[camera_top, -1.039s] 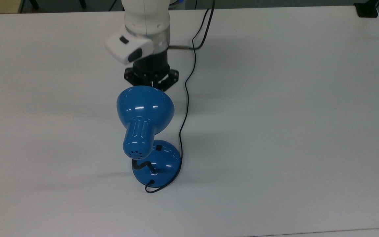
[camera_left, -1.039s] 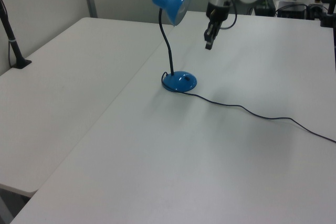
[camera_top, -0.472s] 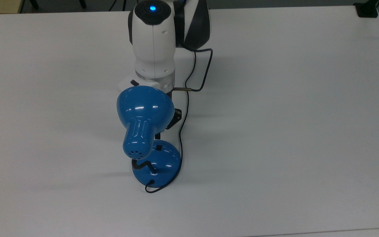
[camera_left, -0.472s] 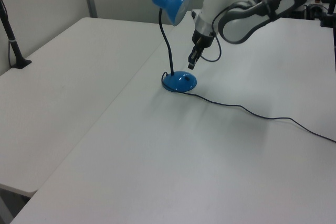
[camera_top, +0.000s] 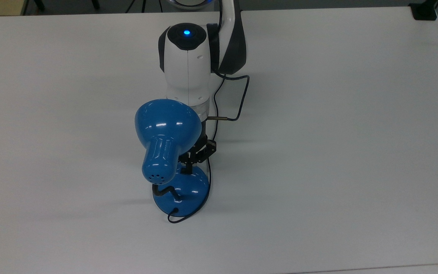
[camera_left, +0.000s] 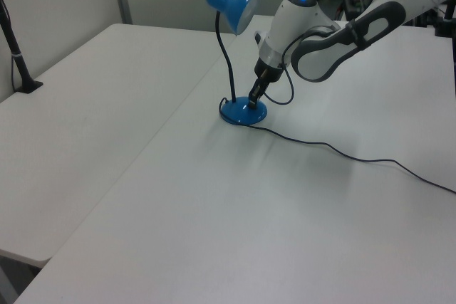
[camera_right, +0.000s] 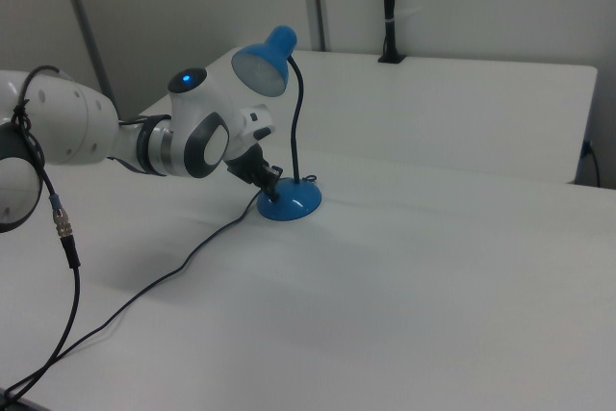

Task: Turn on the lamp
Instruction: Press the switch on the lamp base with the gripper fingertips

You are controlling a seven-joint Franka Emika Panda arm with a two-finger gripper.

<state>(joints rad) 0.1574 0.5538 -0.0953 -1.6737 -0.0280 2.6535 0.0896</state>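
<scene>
The gripper (camera_left: 252,98) is lowered onto the rear part of the round base (camera_left: 243,111) of the lamp (camera_top: 167,129), its black fingertips meeting the blue surface at the spot where the base carries its switch. Whether the fingers are parted or closed cannot be told; nothing is seen held between them. In the top view, the bell-shaped shade (camera_top: 167,122) lies just in front of and over the gripper (camera_top: 193,156), hiding part of the wrist. The black gooseneck (camera_left: 226,58) rises from the base on the far side from the gripper, and the thin cord (camera_left: 335,150) trails away from beneath it across the white table (camera_left: 214,204). In the right view the gripper (camera_right: 267,178) touches the base (camera_right: 292,203) from the right view's left. The shade's opening (camera_right: 252,69) appears unlit.
</scene>
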